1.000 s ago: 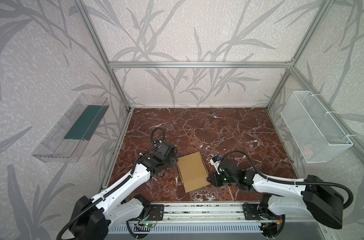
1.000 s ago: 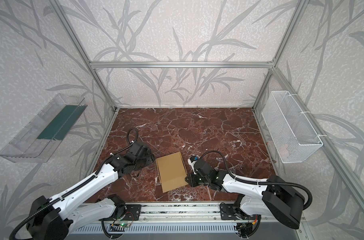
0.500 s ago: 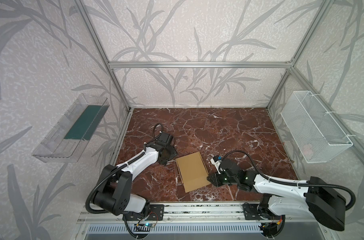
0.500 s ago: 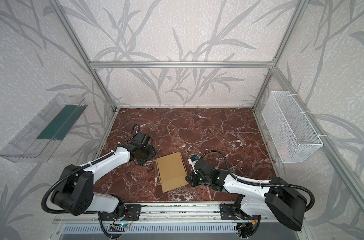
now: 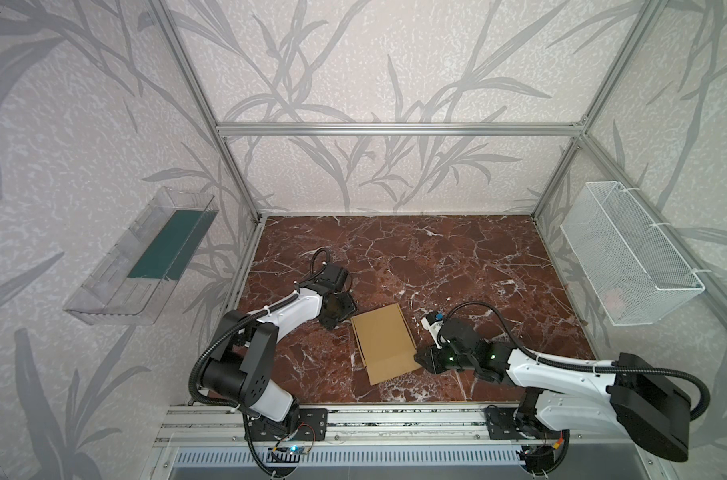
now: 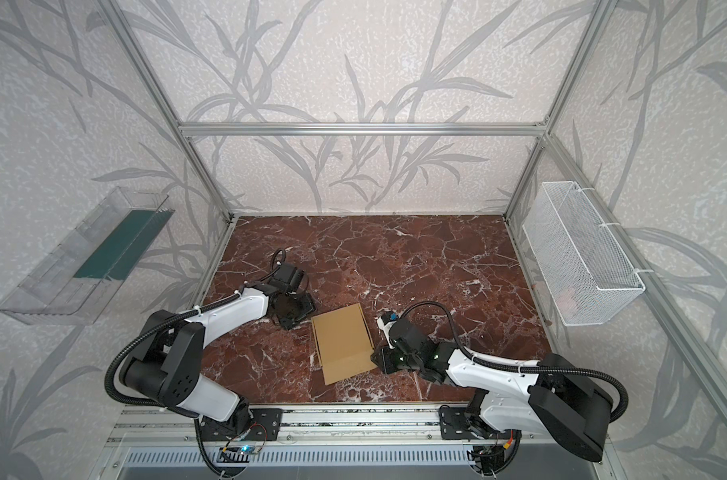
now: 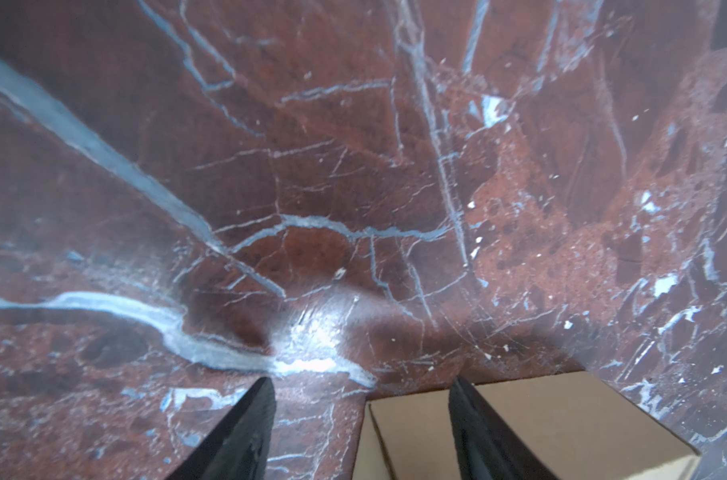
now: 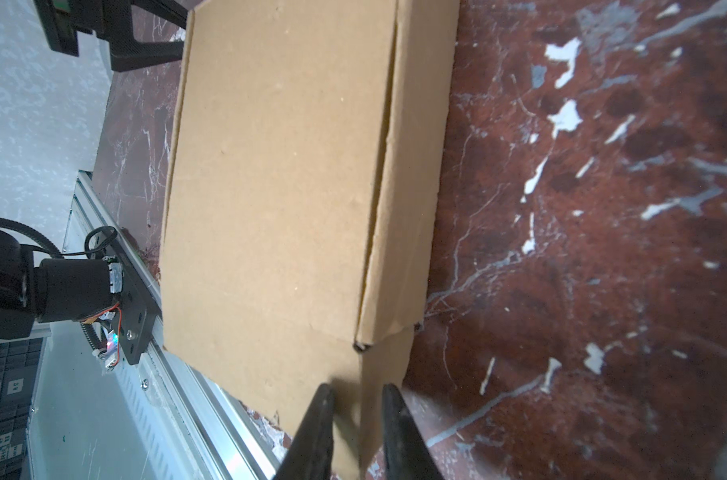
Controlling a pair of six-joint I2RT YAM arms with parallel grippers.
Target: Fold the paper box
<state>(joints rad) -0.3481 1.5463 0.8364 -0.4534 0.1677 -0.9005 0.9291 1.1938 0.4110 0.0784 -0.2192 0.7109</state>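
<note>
The paper box (image 5: 384, 340) (image 6: 343, 340) lies on the marble floor as a shallow, closed tan mailer, turned a little askew. My right gripper (image 5: 420, 358) (image 8: 357, 395) lies low at its near right corner. Its two fingers (image 8: 324, 415) are part open around the cardboard edge there. My left gripper (image 5: 341, 312) (image 7: 361, 382) hovers open by the box's far left corner. A corner of the paper box (image 7: 411, 432) shows between and behind its fingers (image 7: 474, 424), with nothing gripped.
A clear plastic bin (image 5: 145, 253) holding a green sheet hangs on the left wall. A white wire basket (image 5: 627, 257) hangs on the right wall. An aluminium rail (image 5: 395, 419) runs along the floor's front edge. Bare marble floor (image 5: 436, 257) stretches behind the box.
The left arm has drawn its elbow back toward its base, while its open gripper stayed near the box's far left corner. The right gripper and the box have not moved.
</note>
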